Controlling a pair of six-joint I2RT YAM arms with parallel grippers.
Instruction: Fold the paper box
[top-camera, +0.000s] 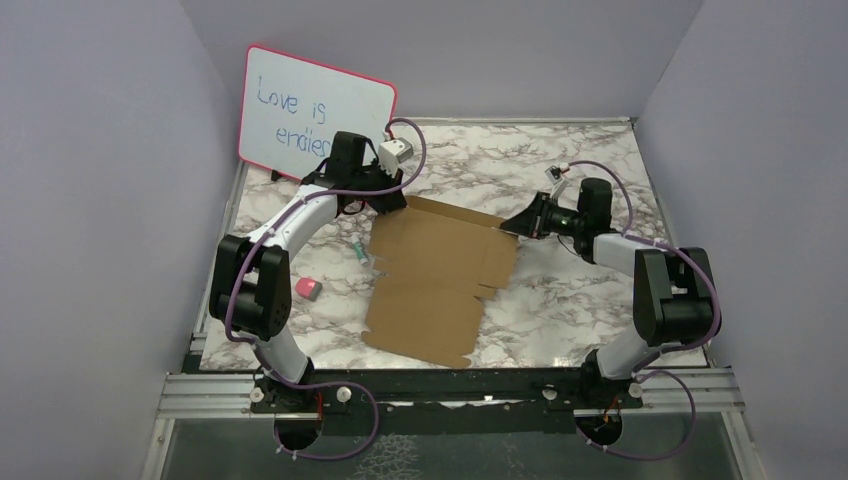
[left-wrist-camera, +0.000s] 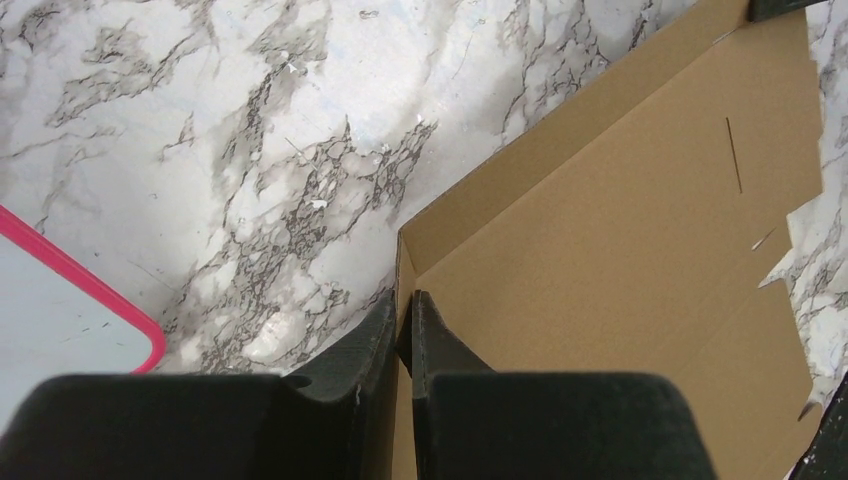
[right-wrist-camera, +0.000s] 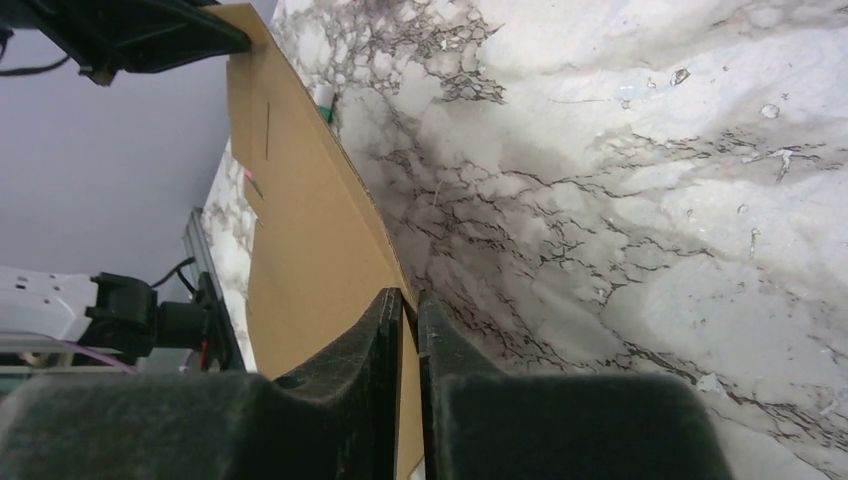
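The paper box (top-camera: 440, 280) is a flat brown cardboard sheet with notched flaps, lying mid-table. Its far strip is raised along a crease (left-wrist-camera: 620, 220). My left gripper (top-camera: 392, 208) is at the sheet's far left corner. In the left wrist view its jaws (left-wrist-camera: 403, 305) are shut on the upright flap edge there. My right gripper (top-camera: 512, 226) is at the far right corner. In the right wrist view its jaws (right-wrist-camera: 408, 300) pinch the cardboard's edge (right-wrist-camera: 300, 230), which stands on end and runs away from them.
A pink-framed whiteboard (top-camera: 315, 115) leans at the back left, close behind the left arm. A pink eraser (top-camera: 308, 289) and a green marker (top-camera: 359, 250) lie left of the sheet. Lilac walls close in on three sides.
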